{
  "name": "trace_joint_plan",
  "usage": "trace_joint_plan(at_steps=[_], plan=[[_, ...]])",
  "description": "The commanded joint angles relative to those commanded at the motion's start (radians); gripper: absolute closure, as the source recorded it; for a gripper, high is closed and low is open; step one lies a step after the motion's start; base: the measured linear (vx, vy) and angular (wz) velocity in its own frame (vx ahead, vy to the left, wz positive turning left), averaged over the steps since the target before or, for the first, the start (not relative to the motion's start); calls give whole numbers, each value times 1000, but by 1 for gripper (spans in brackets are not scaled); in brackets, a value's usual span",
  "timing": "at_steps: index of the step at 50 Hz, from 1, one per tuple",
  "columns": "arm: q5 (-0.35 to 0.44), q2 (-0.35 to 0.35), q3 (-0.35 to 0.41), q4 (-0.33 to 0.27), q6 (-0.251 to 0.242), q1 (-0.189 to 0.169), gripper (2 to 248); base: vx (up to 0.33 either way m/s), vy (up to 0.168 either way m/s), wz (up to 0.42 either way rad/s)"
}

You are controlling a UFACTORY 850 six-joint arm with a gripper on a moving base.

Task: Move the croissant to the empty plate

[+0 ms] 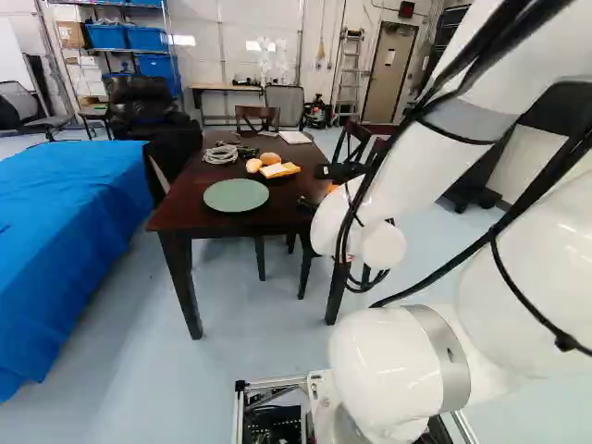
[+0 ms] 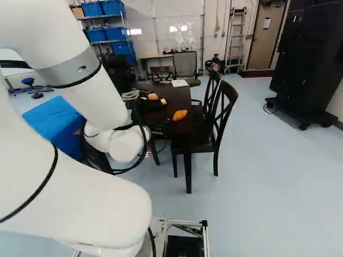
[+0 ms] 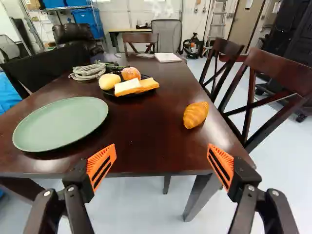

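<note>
The croissant [image 3: 195, 115] is lying on the table [image 3: 156, 131], so I am holding my pincer [image 3: 162, 148] wide open, apparently for straddling it, while the bare green plate [image 3: 63, 122] is awaiting it.

No lettering seems legible in any view.
</note>
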Motion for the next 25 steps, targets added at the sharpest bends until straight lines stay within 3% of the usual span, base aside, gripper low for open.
trace_joint_plan(at_steps=[25], plan=[[-19,-51,-108,0,0,0,3,0,0,0]])
